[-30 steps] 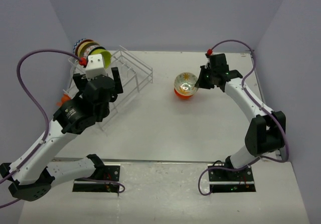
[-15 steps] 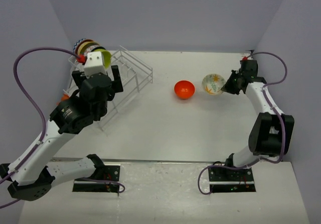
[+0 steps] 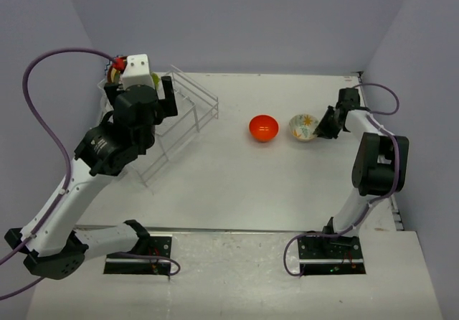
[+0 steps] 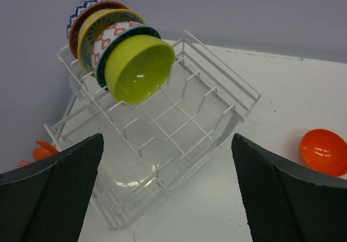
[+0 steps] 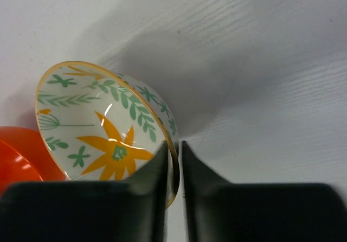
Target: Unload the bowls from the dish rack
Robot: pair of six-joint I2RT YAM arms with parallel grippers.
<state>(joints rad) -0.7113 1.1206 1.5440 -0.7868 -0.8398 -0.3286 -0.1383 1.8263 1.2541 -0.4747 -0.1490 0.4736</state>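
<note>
The clear wire dish rack [image 3: 188,108] stands at the back left and also shows in the left wrist view [image 4: 184,117]. Several bowls stand on edge at its far end, with a lime-green bowl [image 4: 140,67] in front, a red-patterned one [image 4: 111,37] behind it and a blue-patterned one [image 4: 79,10] at the back. My left gripper [image 3: 140,105] is open and empty above the rack [image 4: 167,139]. An orange-red bowl [image 3: 263,127] sits on the table. My right gripper [image 3: 324,128] is opening at the rim of a white flower-patterned bowl [image 5: 103,128], low just right of the orange-red bowl [image 5: 16,158].
A small orange object [image 4: 40,151] lies left of the rack by the left wall. Purple-grey walls close the table [image 3: 237,184] on the left, back and right. The right arm's cable loops near the back right corner [image 3: 376,94].
My right gripper carried the white bowl from above the orange-red bowl to the right and lowered it beside it. My left arm rose slightly over the rack.
</note>
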